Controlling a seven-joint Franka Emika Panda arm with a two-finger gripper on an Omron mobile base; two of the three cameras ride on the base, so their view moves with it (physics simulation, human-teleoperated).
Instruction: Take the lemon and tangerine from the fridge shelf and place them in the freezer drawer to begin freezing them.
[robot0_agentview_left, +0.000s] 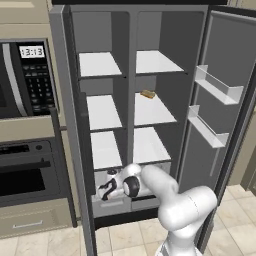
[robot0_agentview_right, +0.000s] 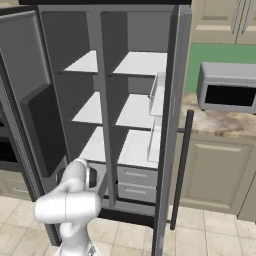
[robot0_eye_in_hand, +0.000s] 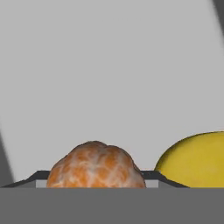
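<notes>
Right between the dark tips of the tool (robot0_eye_in_hand: 97, 186) sits the tangerine (robot0_eye_in_hand: 95, 165), orange mottled with pale whitish veining over its segments. Just beside the tool, to its right in the hand view, the lemon (robot0_eye_in_hand: 197, 158) is plain bright yellow. Behind both lies a flat pale grey surface with darker grey bands at the corners. The arm (robot0_agentview_left: 185, 207) is glossy white with a black joint. The fridge (robot0_agentview_left: 75, 100) is dark grey inside, its shelves (robot0_agentview_left: 150, 110) white. Above the tool, a small tan-brown food item (robot0_agentview_left: 147, 94) lies on a shelf. The floor (robot0_agentview_left: 125, 237) is beige tile with darker seams.
</notes>
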